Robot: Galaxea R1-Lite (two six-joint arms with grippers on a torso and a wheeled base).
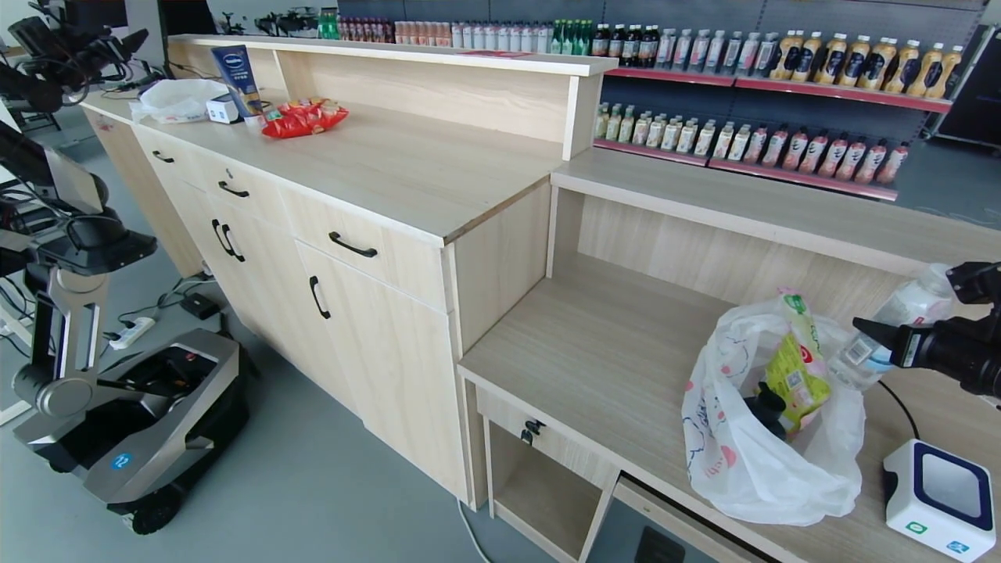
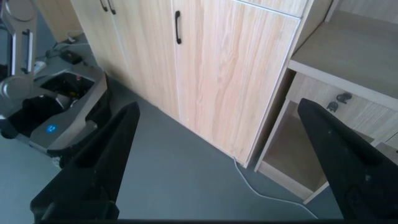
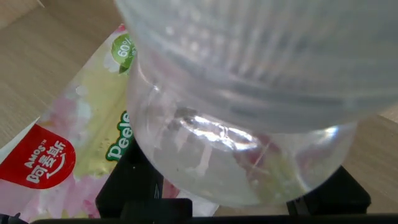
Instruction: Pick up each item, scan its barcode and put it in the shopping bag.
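Observation:
A white plastic shopping bag point(image 1: 751, 469) stands open on the low desk point(image 1: 610, 352) at the right. Inside it lie a yellow-green snack pack point(image 1: 794, 371) and a dark object point(image 1: 766, 410). My right gripper point(image 1: 903, 303) is shut on a clear plastic bottle point(image 1: 899, 317), held tilted just right of the bag's mouth. Up close, the bottle point(image 3: 249, 112) hangs over the snack pack point(image 3: 81, 143), with dark fingers point(image 3: 137, 199) at its sides. A white and blue scanner point(image 1: 938, 496) sits at the desk's front right. My left gripper point(image 2: 217, 112) is open over the grey floor beside the cabinet.
The tall counter point(image 1: 407, 172) on the left carries red snack packs point(image 1: 305, 117), a blue box point(image 1: 235, 74) and a white bag point(image 1: 176, 100). Shelves of bottles point(image 1: 743, 137) line the back. Another wheeled robot point(image 1: 117, 407) stands on the floor at the left.

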